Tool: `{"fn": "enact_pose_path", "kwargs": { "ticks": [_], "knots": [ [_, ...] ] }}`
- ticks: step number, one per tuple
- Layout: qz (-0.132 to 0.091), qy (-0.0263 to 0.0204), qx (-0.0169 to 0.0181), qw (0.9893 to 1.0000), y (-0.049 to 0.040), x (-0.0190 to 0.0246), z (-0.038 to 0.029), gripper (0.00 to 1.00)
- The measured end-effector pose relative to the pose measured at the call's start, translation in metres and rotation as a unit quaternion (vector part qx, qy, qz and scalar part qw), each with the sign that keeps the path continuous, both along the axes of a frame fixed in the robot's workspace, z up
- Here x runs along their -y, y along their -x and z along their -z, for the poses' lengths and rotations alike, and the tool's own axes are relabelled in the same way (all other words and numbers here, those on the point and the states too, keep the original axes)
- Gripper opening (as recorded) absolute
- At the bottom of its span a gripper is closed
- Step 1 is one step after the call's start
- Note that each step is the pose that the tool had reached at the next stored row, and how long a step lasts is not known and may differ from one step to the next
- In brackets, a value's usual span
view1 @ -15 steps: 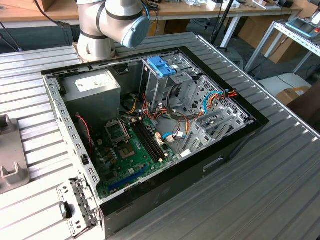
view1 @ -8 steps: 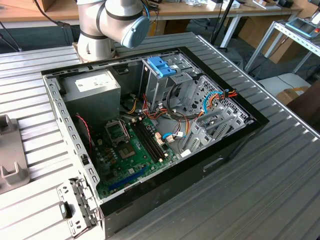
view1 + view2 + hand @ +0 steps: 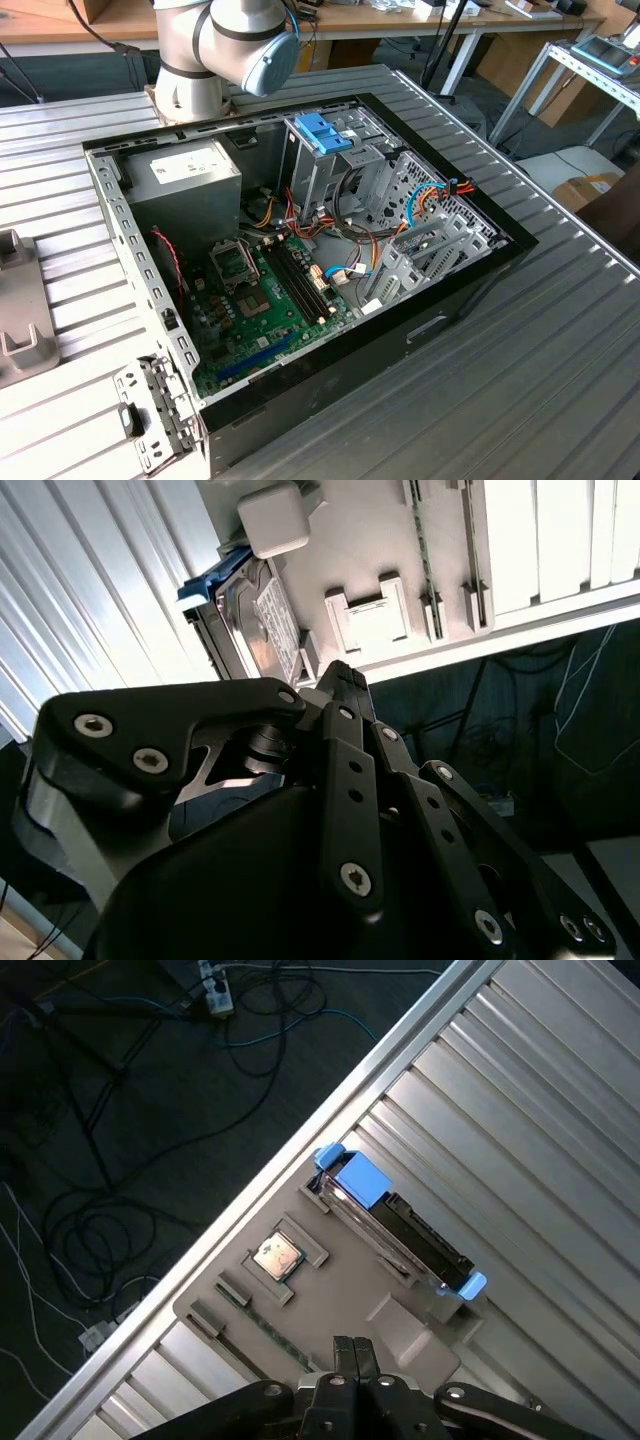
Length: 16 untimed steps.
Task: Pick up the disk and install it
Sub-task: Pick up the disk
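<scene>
Ribbed aluminium table [image 3: 560,380] carries an open black desktop computer case [image 3: 330,385], with the grey robot arm's base [image 3: 190,95] at 11 o'clock of the case in the exterior view. The disk [image 3: 395,1222], a flat grey metal drive in a light blue plastic carrier with blue tabs at both ends, stands on its long edge in a beige plastic fixture tray [image 3: 330,1300] by the table edge. Black gripper [image 3: 351,1352] hangs over the tray with its fingers together, holding nothing, clear of the disk.

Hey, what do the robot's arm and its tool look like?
The arm is silver-grey rounded tubular metal with a light blue round joint cap. The tool is matte black, built of linked bars studded with silver screw heads, ending in two slim fingers.
</scene>
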State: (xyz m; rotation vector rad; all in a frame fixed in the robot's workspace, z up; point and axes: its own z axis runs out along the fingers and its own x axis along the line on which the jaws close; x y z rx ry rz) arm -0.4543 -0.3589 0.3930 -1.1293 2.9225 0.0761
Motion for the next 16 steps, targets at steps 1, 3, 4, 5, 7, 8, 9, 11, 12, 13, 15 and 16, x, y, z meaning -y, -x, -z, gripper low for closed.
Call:
{"fn": "enact_pose_path", "kwargs": {
  "ticks": [1, 3, 4, 5, 7, 8, 9, 11, 12, 13, 15, 16],
  "knots": [
    [-0.002, 0.0, 0.0, 1.0, 0.0, 0.0, 0.0, 0.1],
    [-0.006, 0.0, 0.0, 1.0, 0.0, 0.0, 0.0, 0.1],
    [-0.008, 0.0, 0.0, 1.0, 0.0, 0.0, 0.0, 0.1],
    [-0.012, 0.0, 0.0, 0.9999, 0.0, 0.0, 0.0, 0.1],
    [-0.015, 0.0, 0.0, 0.9999, 0.0, 0.0, 0.0, 0.1],
    [-0.017, 0.0, 0.0, 0.9999, 0.0, 0.0, 0.0, 0.1],
    [-0.019, 0.0, 0.0, 0.9998, 0.0, 0.0, 0.0, 0.1],
    [-0.023, 0.0, 0.0, 0.9997, 0.0, 0.0, 0.0, 0.1],
    [-0.025, 0.0, 0.0, 0.9997, 0.0, 0.0, 0.0, 0.1],
    [-0.027, 0.0, 0.0, 0.9996, 0.0, 0.0, 0.0, 0.1],
    [-0.031, 0.0, 0.0, 0.9995, 0.0, 0.0, 0.0, 0.1],
    [-0.035, 0.0, 0.0, 0.9994, 0.0, 0.0, 0.0, 0.1]
  ]
}}
